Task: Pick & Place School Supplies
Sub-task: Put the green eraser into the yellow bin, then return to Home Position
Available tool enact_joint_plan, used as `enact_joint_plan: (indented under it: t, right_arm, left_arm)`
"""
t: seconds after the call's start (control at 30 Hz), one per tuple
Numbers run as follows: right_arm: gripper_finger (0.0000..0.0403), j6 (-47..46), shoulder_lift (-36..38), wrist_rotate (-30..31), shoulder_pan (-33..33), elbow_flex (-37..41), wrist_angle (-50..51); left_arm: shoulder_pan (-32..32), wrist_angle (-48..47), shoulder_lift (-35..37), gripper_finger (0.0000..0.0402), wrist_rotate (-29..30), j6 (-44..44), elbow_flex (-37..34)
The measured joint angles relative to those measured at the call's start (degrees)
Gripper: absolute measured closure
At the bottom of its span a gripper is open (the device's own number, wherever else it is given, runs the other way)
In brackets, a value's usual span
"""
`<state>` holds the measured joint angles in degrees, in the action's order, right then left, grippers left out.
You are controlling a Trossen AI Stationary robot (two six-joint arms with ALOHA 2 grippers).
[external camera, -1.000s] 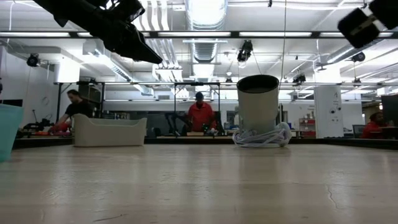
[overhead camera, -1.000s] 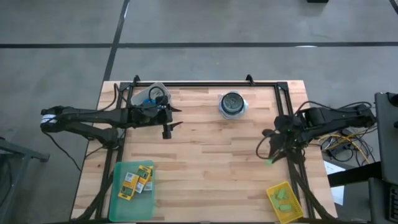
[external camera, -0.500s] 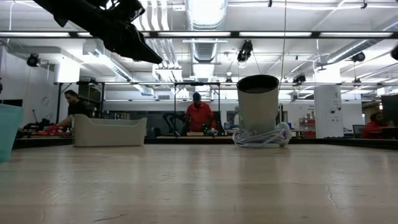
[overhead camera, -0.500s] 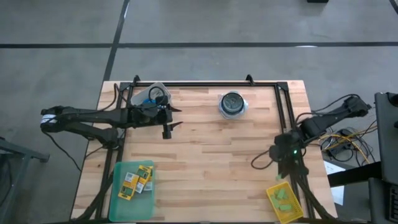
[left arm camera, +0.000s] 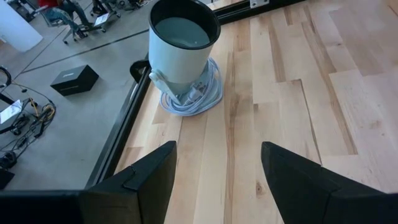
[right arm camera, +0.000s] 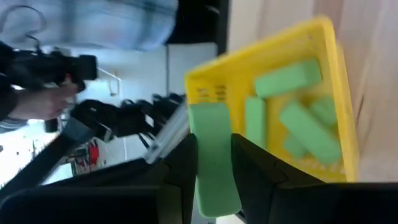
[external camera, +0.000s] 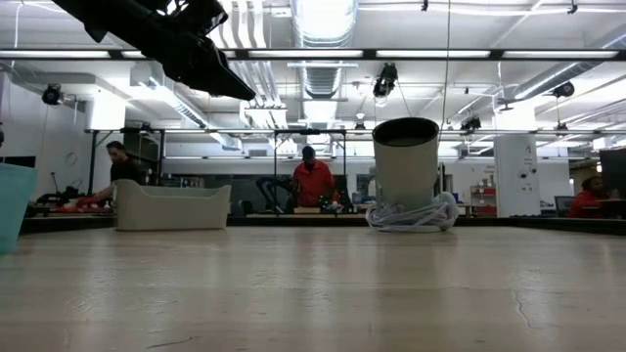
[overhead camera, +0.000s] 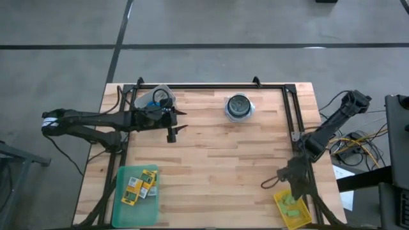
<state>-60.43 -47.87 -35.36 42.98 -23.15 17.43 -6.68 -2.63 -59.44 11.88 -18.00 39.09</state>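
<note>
From above, the right gripper (overhead camera: 285,183) hangs over the near right corner of the table (overhead camera: 211,147), just beside the far edge of the small yellow bin (overhead camera: 293,207), which holds a few light-green eraser blocks (overhead camera: 291,200). The right arm reaches in from the right side, its elbow raised off the table edge and its forearm slanting toward the near edge. The left gripper (overhead camera: 172,125) sits over the far left part of the table, its arm stretched level from the left. On the near left lies the flat green tray (overhead camera: 123,199) with crayon boxes (overhead camera: 140,184) in it. A pale cup (overhead camera: 238,107) stands at the far middle.

At table height, only the left arm's dark bulk shows at upper left, with the cup on a coil of white cable (external camera: 412,217) beyond; people work in the room behind.

The left wrist camera shows the left fingers (left arm camera: 146,177) spread wide apart, with nothing between them and the cup ahead on the boards.

The right wrist camera shows the right fingers (right arm camera: 180,165) closed on a green eraser block (right arm camera: 214,158), held upright between them. The bin lies just past it; whether the held block is already over the rim is hard to tell.
</note>
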Motion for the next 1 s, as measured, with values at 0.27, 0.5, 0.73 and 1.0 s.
enact_joint_plan:
  t: [0.27, 0.5, 0.73, 1.0]
  right_arm:
    - [0.0310, -5.7, -7.2, 2.0, 2.6, 0.1, 0.0]
    - [0.0276, -11.8, -11.5, 2.5, 2.6, 0.1, 0.1]
    - [0.0246, -11.2, -13.0, 2.3, 2.5, 0.1, 0.0]
    - [0.0245, -7.7, -9.9, 2.2, 2.5, 0.1, 0.0]
  left_arm:
    - [0.0, 0.0, 0.0, 0.0161, 0.0, 0.0, 0.0]
    - [0.0, 0.0, 0.0, 0.0161, 0.0, 0.0, 0.0]
    - [0.0, 0.0, 0.0, 0.0161, 0.0, 0.0, 0.0]
    - [0.0, 0.0, 0.0, 0.0161, 0.0, 0.0, 0.0]
